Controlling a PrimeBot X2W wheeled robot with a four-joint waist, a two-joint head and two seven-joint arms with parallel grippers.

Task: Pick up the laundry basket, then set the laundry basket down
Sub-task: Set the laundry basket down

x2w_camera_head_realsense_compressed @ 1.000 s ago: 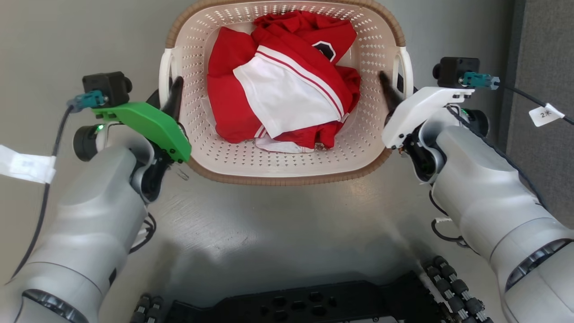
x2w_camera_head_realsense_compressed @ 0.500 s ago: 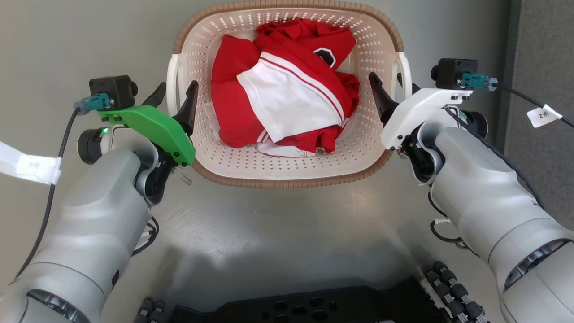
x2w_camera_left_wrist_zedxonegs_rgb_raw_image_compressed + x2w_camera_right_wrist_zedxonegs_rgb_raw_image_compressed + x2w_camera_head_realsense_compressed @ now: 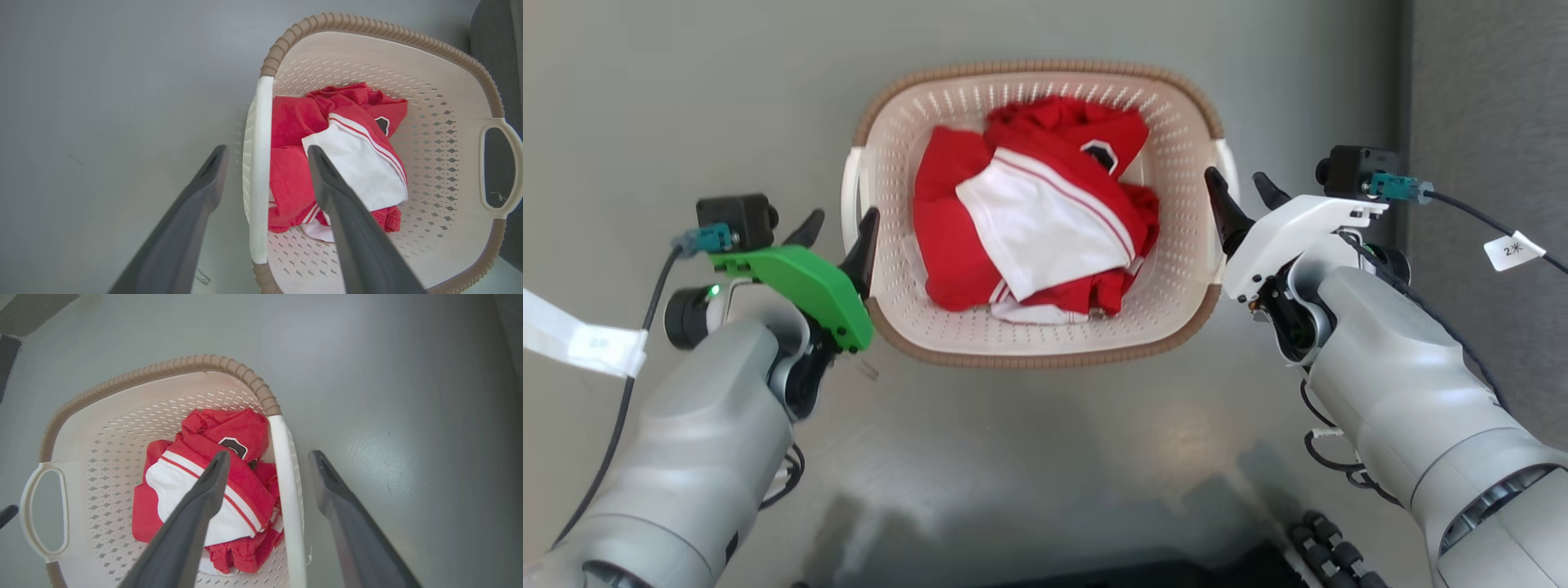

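Laundry basket: cream, perforated walls, brown woven-look rim, one white handle at each short side. Location: on the grey floor in front of the robot, between its two arms. Contents: crumpled red and white garment with a small dark badge.

Left tool: fingers spread apart, one on the inner side and one on the outer side of the left handle, not clamped on it.

Right tool: fingers spread apart, likewise set either side of the right handle, inner finger over the garment, outer finger over the floor.
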